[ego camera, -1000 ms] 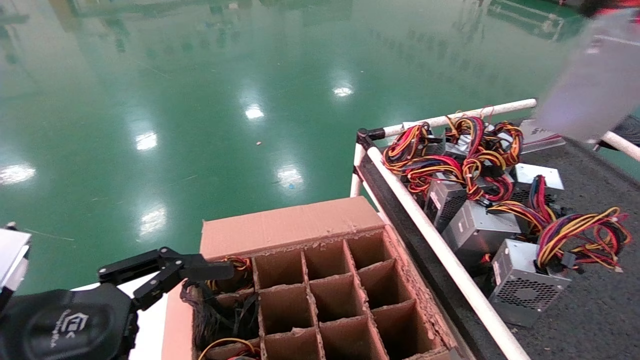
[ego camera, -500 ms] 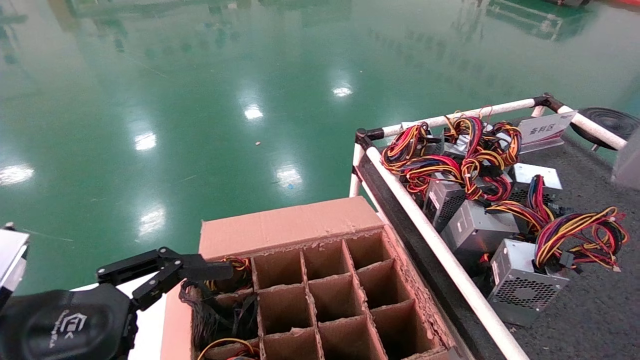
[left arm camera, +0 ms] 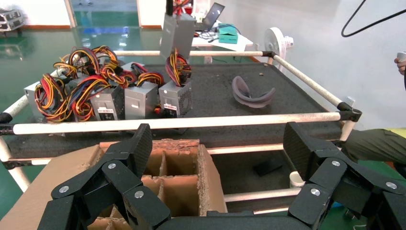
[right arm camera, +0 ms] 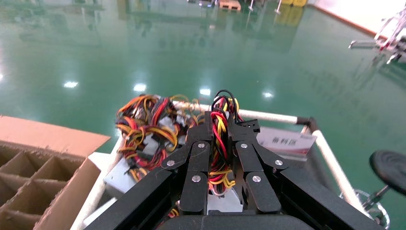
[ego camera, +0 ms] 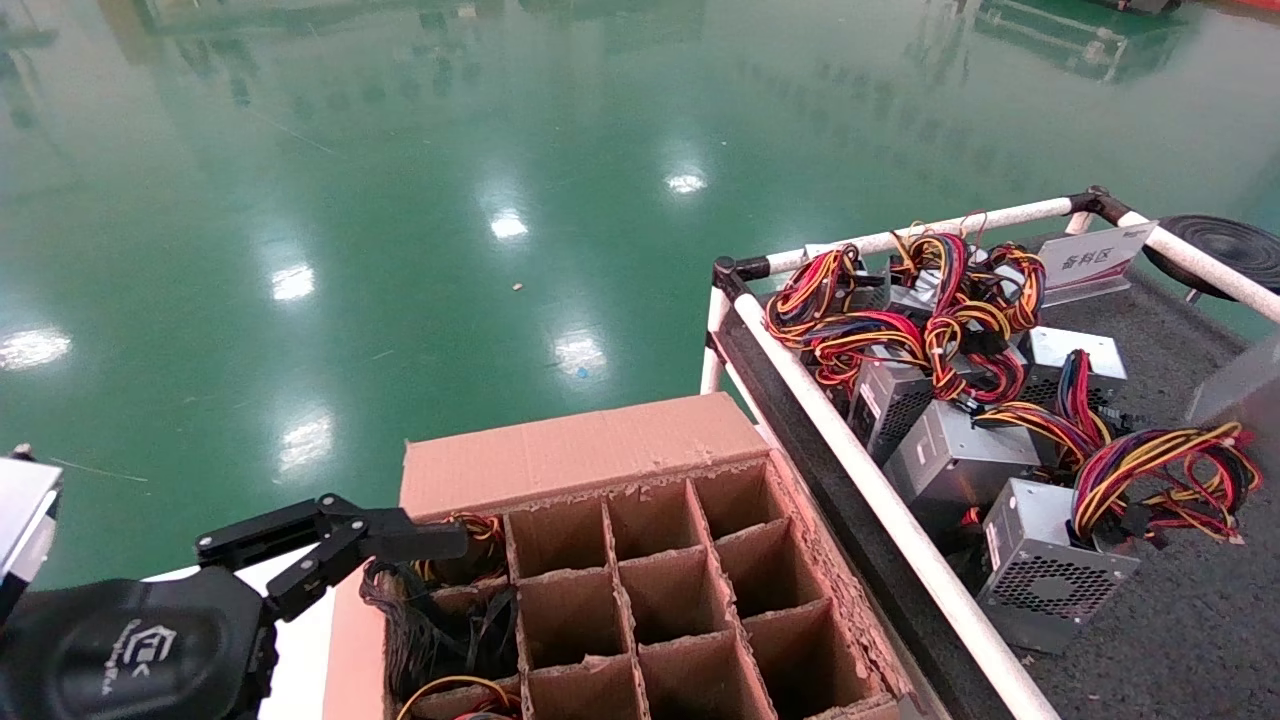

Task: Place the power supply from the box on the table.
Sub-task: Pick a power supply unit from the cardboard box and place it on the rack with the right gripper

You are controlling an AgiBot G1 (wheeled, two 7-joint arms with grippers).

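Observation:
My right gripper is shut on the red, yellow and black wire bundle of the power supply, whose silver body hangs under the fingers. That power supply is held in the air above the dark grey table, wires dangling. The head view shows only a grey edge of the power supply at the far right over the table. The brown box with its grid of cells stands beside the table's white rail. My left gripper stands open at the box's left corner, nothing between its fingers.
Several power supplies with tangled wires crowd the table's near-left part by the rail. A white sign stands at the back. A grey curved piece lies mid-table. Left cells of the box hold wires.
The power supply held by my right gripper has come down from the upper right to low at the right edge, uncovering the sign and rail corner. The left arm has not moved.

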